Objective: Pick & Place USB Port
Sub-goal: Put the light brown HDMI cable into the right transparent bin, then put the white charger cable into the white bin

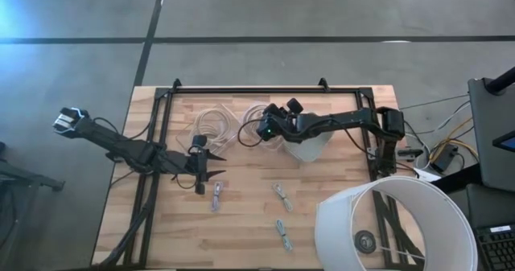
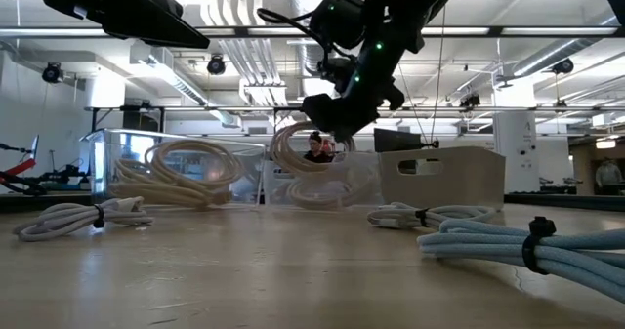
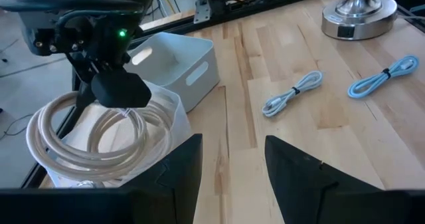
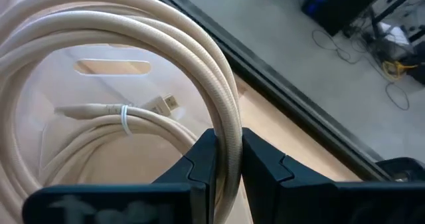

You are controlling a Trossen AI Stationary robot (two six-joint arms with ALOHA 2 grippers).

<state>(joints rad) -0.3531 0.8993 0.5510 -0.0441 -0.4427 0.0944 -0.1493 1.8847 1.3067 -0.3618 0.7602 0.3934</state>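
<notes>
My right gripper [image 1: 263,131] is shut on a coil of cream cable [image 4: 133,24] over a clear bin [image 3: 174,117] at the table's far middle. The coil also shows in the low view [image 2: 301,163] and in the left wrist view [image 3: 99,141]. A second cream cable with a USB plug [image 4: 167,104] lies in the bin below it. Another cream coil [image 1: 211,123] lies to its left. My left gripper [image 1: 212,163] is open and empty, a little nearer than the bin, above bare table [image 3: 229,164]. My right gripper pinches the coil's bundled strands [image 4: 229,141] between its two fingers [image 4: 202,163], at the coil's upper side. The fingers come from above, across the strands. The coil hangs upright below them, its lower part down in the clear bin; whether it rests there I cannot tell.
A white handled bin [image 1: 311,147] stands right of the clear bin. Three small tied cables [image 1: 217,195] [image 1: 282,197] [image 1: 283,233] lie on the near table. A white lamp shade [image 1: 394,227] stands at the near right, its base [image 3: 358,14] on the wood.
</notes>
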